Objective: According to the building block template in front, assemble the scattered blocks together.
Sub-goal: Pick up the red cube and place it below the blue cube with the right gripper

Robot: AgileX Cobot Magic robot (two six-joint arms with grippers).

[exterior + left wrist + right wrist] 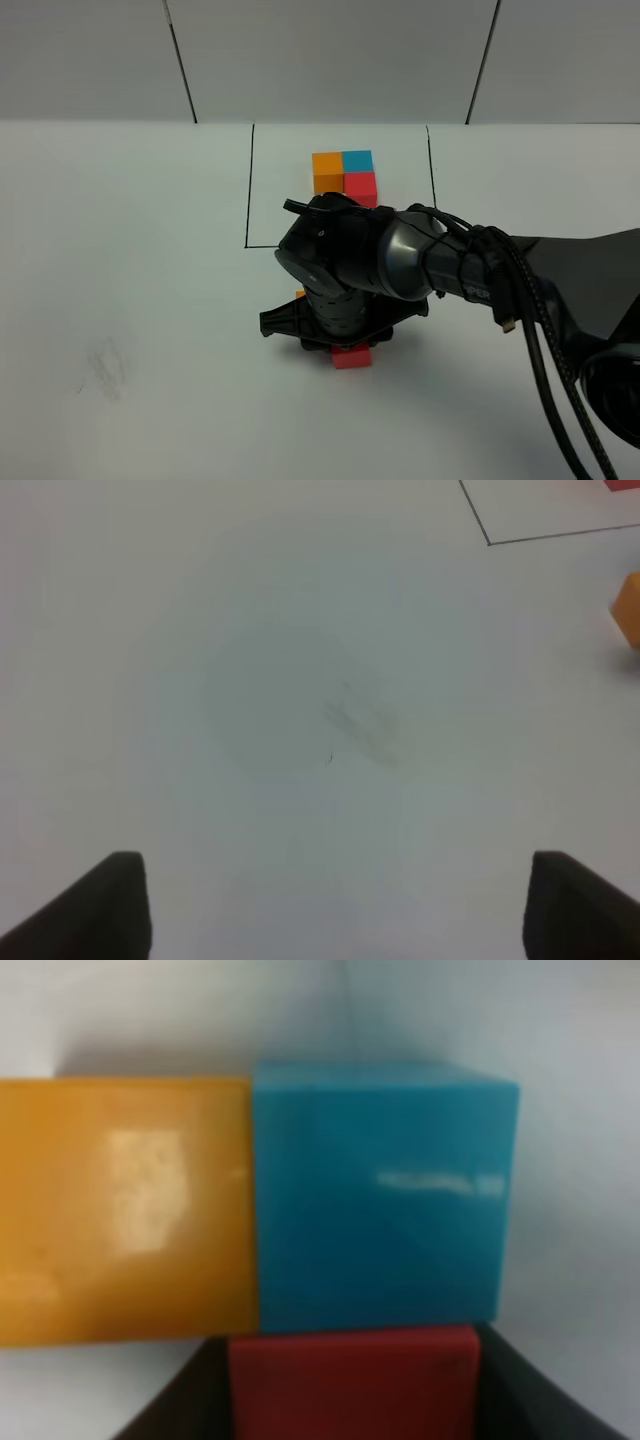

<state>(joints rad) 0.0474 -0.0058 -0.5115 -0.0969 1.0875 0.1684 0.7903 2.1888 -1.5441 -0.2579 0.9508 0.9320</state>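
Observation:
The building block template [343,174], joined orange, blue and red cubes, lies inside the black drawn frame [249,185] at the back. My right gripper [340,345] reaches across the middle, pointing down, and is shut on the red block [351,358]. In the right wrist view the red block [353,1380] sits between dark fingers [185,1400], pressed against the blue block [385,1195], which touches the orange block [125,1210] beside it. The arm hides the blue block from above; only a sliver of the orange block [300,293] shows. My left gripper [335,880] is open over bare table.
The right arm and its cables [530,310] cover the right near part of the white table [120,250]. Faint scuff marks [355,720] lie on the table ahead of the left gripper. An orange block [628,610] and a frame corner [490,542] show at the left wrist view's edge.

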